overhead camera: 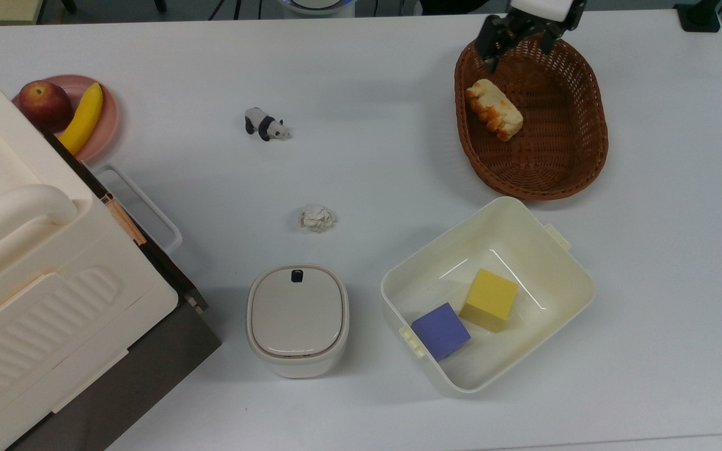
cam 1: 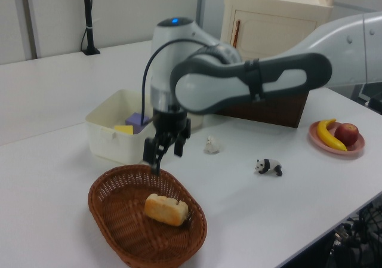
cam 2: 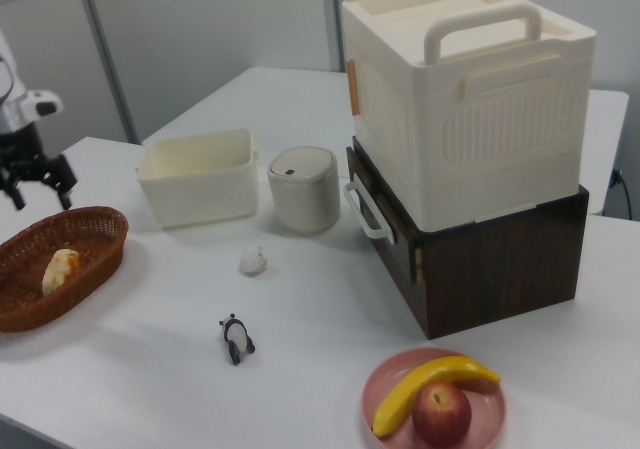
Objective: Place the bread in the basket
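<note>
Gripper [cam 1: 165, 150]: your black two-finger gripper hangs empty, fingers spread.
Bread [cam 1: 166, 209]: small cream, orange-topped toy loaf — below the gripper, inside the oval brown wicker basket [cam 1: 117, 234].

The cream, orange-topped bread [overhead camera: 494, 109] lies on its side inside the brown wicker basket [overhead camera: 577, 156].

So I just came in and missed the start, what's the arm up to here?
The arm has just put the bread into the wicker basket. At this moment the loaf lies inside the basket, free of any grip. The hand hangs open above the basket's end at the top view's top, holding nothing.
</note>
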`<act>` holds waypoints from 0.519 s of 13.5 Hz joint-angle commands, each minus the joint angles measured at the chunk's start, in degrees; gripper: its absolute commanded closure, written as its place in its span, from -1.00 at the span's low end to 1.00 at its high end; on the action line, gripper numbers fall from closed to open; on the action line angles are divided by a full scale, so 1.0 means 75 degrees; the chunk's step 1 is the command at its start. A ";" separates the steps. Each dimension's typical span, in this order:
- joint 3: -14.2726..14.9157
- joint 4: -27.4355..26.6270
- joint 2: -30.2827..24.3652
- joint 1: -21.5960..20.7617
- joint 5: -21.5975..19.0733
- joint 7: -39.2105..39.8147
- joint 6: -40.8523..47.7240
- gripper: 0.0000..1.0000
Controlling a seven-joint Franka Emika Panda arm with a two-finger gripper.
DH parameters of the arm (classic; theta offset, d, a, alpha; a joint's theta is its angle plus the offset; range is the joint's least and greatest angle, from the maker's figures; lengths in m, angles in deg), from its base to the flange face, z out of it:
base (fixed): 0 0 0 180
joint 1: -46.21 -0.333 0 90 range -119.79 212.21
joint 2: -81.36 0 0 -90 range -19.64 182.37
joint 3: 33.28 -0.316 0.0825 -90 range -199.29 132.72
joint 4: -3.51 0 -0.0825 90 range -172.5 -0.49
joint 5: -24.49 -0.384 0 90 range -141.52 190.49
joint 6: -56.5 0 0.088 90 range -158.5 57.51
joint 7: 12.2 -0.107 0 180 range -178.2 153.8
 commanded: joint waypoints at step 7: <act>0.2265 0.1370 -0.0740 0.0764 0.0324 0.0790 0.2024 -1.00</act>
